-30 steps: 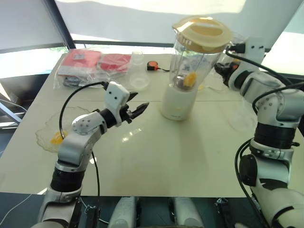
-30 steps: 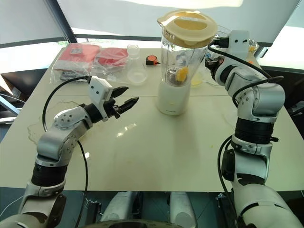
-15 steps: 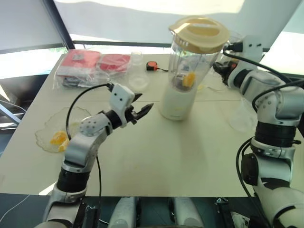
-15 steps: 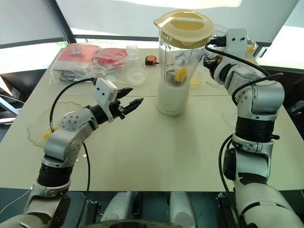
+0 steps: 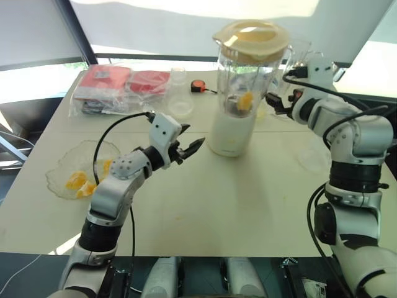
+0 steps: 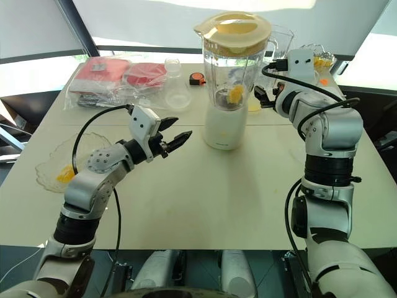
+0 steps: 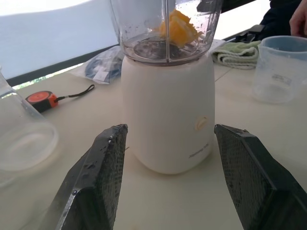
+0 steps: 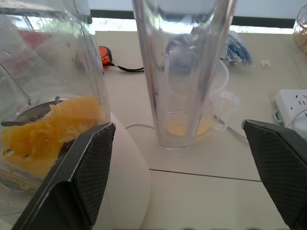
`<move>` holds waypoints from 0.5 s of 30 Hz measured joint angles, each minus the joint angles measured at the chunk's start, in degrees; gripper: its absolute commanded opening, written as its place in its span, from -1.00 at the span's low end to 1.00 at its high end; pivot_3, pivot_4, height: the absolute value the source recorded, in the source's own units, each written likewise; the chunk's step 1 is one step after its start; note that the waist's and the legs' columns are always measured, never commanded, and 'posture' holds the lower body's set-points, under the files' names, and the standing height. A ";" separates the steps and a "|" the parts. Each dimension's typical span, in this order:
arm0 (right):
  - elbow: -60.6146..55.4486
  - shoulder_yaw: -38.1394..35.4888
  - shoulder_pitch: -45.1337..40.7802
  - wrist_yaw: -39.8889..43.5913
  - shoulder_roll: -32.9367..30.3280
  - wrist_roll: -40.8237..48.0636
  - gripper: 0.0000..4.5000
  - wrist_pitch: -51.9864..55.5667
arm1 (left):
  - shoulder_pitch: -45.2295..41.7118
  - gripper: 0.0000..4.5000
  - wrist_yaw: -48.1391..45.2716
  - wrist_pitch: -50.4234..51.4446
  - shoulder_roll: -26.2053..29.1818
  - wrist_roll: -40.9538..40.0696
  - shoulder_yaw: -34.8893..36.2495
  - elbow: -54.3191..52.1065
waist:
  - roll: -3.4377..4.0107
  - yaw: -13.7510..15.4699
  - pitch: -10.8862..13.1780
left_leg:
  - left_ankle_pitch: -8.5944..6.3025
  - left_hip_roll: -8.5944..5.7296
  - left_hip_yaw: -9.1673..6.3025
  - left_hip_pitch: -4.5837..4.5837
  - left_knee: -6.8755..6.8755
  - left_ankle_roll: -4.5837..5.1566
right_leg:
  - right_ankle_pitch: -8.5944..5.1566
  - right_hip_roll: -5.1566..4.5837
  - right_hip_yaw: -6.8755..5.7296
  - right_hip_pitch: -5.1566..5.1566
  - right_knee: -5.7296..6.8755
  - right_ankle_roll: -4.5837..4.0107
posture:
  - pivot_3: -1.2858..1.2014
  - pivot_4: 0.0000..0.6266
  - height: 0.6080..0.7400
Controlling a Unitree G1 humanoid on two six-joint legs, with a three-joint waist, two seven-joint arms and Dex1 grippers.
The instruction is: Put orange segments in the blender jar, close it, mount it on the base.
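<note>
Jar [image 6: 232, 68] stands upright on the base [image 6: 224, 127], mid-bench toward the far side, yellow lid [image 6: 234, 28] seated on top. Orange segments [image 6: 235, 94] sit low inside, by the blade. A few more segments [image 5: 79, 184] lie in a shallow clear bowl [image 5: 62, 174] near the bench's left edge, well apart from the jar.

Right gripper [image 8: 177, 167]: fingers spread wide, one on each side of the jar handle [image 8: 184, 72], touching nothing that I can see. It sits just beside the handle, on the jar's right.

Left gripper [image 7: 168, 177]: fingers apart and empty, pointing level at the base from the left, near it but clear of it.

Step in hand: judged from how things lie, the last one, mounting. Jar filled, lid on, jar resting on base. Right gripper looks to be letting go of the handle (whether the jar is locked into the coupling, I cannot tell).

Next move calls for: drawing the right gripper straight back off the handle without catching it, since a snag could tip the tall jar. If seating is in doubt, the left gripper is placed to steady the base while the right turns the jar home.

Clutter behind: red packets [image 5: 121, 81], tape measure [image 5: 198, 85], clear cup [image 6: 280, 43].
</note>
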 measured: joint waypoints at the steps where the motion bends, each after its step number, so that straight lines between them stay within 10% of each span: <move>1: -0.87 0.00 0.56 -0.10 0.06 0.02 0.99 0.54 | 0.00 0.33 -0.03 0.00 0.10 -0.01 0.01 0.00 | 0.00 0.01 0.00 | 0.00 0.00 0.00 0.00 0.00 0.00 | 0.00 0.00 0.00 0.00 0.00 0.00 | 0.03 -0.52 1.00; 15: -13.41 0.83 10.68 -3.01 3.94 -0.45 0.99 5.94 | 0.63 0.33 -0.72 0.00 0.83 -0.24 0.22 0.27 | 0.00 0.01 0.00 | 0.02 -0.01 -0.02 0.02 0.02 -0.02 | 0.03 0.02 0.00 0.01 0.03 -0.01 | 0.03 -0.52 1.00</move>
